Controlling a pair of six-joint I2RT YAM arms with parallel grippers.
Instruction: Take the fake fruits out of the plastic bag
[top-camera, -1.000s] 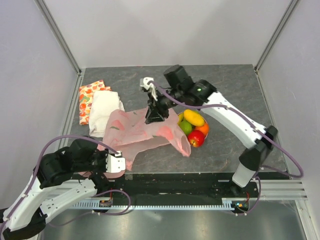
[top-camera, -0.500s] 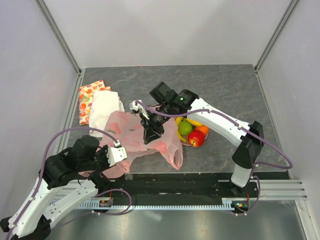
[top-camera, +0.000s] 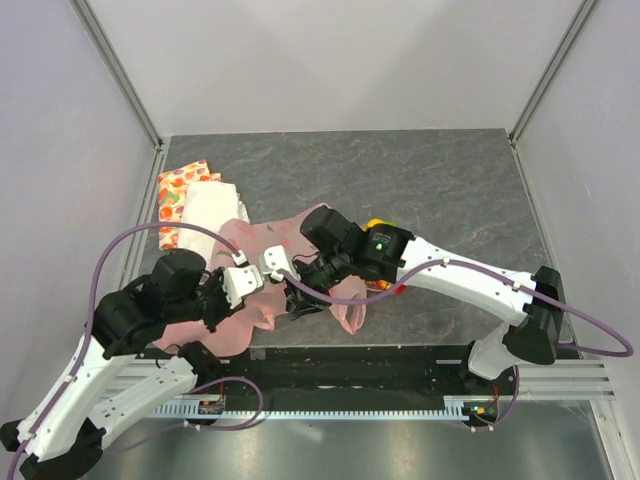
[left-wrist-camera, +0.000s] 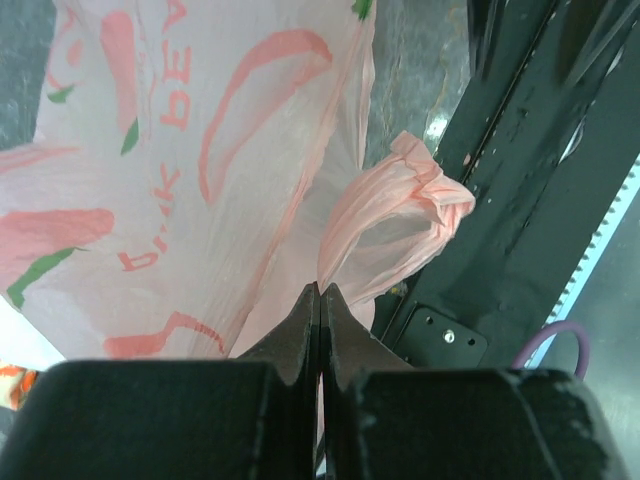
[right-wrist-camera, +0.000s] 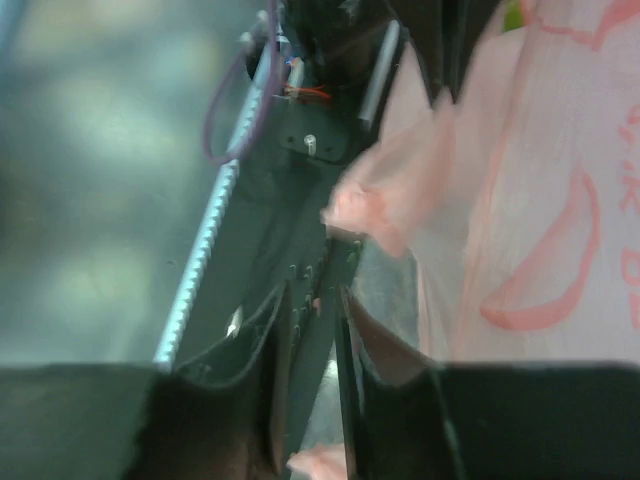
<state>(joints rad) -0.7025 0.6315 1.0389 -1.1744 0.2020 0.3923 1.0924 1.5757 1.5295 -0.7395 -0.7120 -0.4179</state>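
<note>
The pale-pink plastic bag (top-camera: 268, 242) lies crumpled across the front middle of the table. My left gripper (top-camera: 247, 286) is shut on its thin film near a handle loop (left-wrist-camera: 400, 205), and the printed film (left-wrist-camera: 200, 150) hangs ahead of the tips (left-wrist-camera: 320, 290). My right arm reaches across the bag, and its gripper (top-camera: 300, 297) is high above the table. In the blurred right wrist view its fingertips (right-wrist-camera: 312, 300) stand a narrow gap apart, with pink film lying beyond them. The fake fruits are mostly hidden under this arm. Only a yellow bit (top-camera: 375, 223) and a red sliver (top-camera: 400, 289) show.
A fruit-printed cloth (top-camera: 178, 195) and a white cloth (top-camera: 210, 218) lie at the back left. The dark front rail (top-camera: 350, 362) runs just below the bag. Frame posts and white walls close in the table on three sides.
My right gripper swept from the table's middle toward the front edge. My left gripper rose and moved right with the bag's handle.
</note>
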